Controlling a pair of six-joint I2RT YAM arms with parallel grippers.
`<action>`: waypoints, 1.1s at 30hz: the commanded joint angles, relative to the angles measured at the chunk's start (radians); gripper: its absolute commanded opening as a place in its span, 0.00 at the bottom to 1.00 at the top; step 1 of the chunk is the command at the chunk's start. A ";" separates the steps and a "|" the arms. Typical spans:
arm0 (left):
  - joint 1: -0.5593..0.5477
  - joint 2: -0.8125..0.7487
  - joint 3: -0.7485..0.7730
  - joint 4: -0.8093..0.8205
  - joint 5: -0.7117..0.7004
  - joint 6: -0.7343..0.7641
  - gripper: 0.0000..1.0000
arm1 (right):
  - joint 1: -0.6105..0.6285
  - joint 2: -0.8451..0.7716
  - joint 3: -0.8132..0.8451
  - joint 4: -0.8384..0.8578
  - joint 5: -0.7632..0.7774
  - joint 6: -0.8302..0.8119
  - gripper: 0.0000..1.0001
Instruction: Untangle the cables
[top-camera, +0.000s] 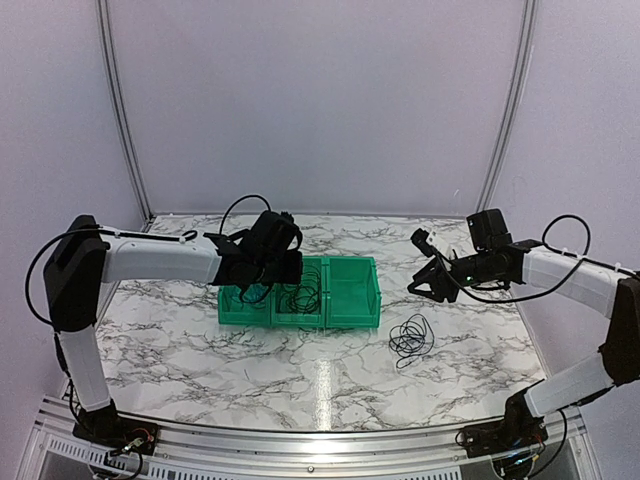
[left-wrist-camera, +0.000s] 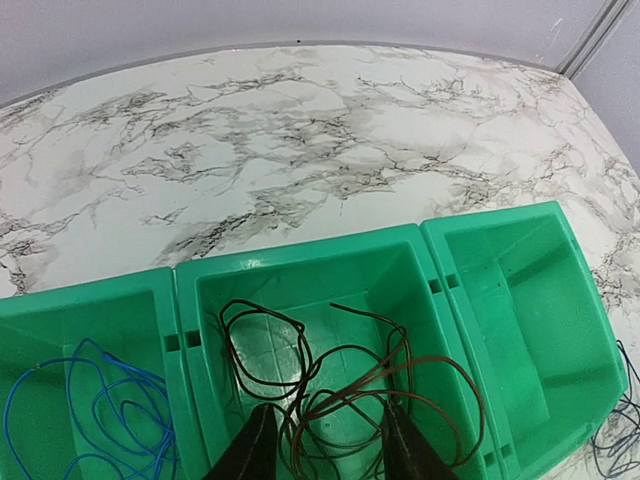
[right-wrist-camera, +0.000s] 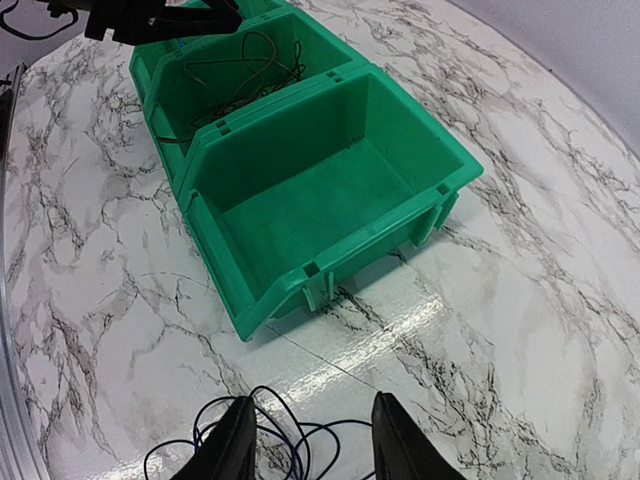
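Three joined green bins (top-camera: 352, 310) stand mid-table. A thin dark brown cable (left-wrist-camera: 434, 359) lies in loose loops in the middle bin (left-wrist-camera: 300, 262). My left gripper (left-wrist-camera: 328, 415) hangs over it, open, with loops lying between its fingers and none pinched. In the left bin (left-wrist-camera: 80, 300) a blue cable (left-wrist-camera: 130, 395) lies coiled. A dark cable coil (top-camera: 411, 337) lies on the table to the right of the bins. My right gripper (right-wrist-camera: 312, 400) hovers open well above the table near that coil (right-wrist-camera: 266, 389), holding nothing.
The right bin (right-wrist-camera: 300, 285) holds nothing. Marble tabletop (top-camera: 200, 340) surrounds the bins. White walls with metal rails close the back and sides. My left arm (top-camera: 160, 258) reaches over the bins from the left.
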 joint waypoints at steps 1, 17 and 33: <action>0.002 -0.050 -0.035 -0.044 -0.021 -0.013 0.39 | -0.008 0.004 0.016 -0.007 -0.011 -0.008 0.40; -0.062 -0.282 -0.144 0.098 -0.003 0.165 0.39 | -0.007 0.037 0.036 -0.099 0.084 -0.131 0.41; -0.184 -0.308 -0.261 0.322 -0.018 0.294 0.52 | -0.002 0.196 0.062 -0.234 0.134 -0.269 0.54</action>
